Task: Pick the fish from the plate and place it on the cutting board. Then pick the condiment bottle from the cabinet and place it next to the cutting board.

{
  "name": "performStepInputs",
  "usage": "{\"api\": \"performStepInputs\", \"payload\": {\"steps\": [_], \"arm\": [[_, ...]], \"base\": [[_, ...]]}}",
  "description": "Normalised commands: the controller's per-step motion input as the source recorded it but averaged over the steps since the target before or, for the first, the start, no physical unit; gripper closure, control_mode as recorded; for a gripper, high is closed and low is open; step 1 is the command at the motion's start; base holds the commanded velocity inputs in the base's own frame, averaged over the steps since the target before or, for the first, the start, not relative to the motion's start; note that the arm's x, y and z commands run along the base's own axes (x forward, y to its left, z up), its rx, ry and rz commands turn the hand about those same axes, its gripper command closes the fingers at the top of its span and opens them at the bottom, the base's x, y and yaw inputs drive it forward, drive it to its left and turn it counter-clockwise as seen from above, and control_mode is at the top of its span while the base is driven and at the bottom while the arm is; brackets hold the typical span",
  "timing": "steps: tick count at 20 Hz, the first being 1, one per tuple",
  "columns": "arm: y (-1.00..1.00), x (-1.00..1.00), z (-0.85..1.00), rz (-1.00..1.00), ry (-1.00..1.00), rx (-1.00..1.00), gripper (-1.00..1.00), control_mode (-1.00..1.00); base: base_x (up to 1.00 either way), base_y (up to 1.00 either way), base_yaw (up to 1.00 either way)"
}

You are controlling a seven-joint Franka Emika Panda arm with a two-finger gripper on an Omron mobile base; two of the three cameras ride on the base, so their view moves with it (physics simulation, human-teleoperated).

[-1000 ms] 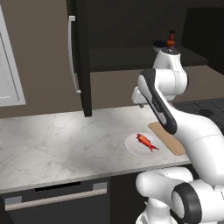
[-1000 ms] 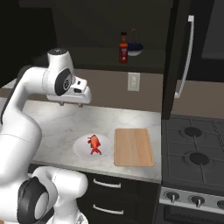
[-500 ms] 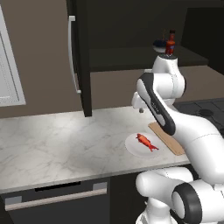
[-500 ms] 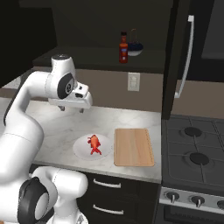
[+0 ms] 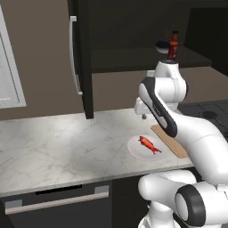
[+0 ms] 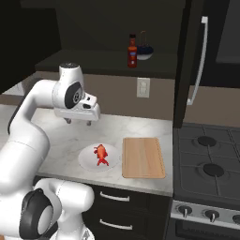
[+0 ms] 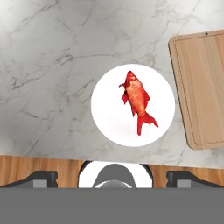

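The gripper [image 6: 78, 122] hung above the worktop [image 6: 56, 136], its fingers spread wide and holding nothing. Below it, slightly toward the stove, the fish [image 7: 137, 100] lay on the plate [image 7: 108, 122], with the cutting board [image 7: 201, 87] just beyond. The hand view most clearly showed the fish's forked tail; the base views alone showed the condiment bottle [image 6: 132, 50] high above on the cabinet [image 5: 82, 58] shelf, its label unreadable.

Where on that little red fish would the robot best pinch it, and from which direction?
Probably across the thick mid-body of the fish, coming straight down from above. It lies flat on the plate, so its sides are the only faces the open pincer can close on; the tail is thin.
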Motion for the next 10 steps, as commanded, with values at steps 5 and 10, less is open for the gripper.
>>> {"api": "performStepInputs", "payload": {"steps": [5,10], "arm": [[-0.05,-0.04,-0.2,0.0,0.03,-0.02,-1.0,-1.0],[-0.05,-0.08,-0.16,0.01,0.0,0.0,-1.0,-1.0]], "base": [[0.0,0.0,0.0],[0.0,0.0,0.0]]}}
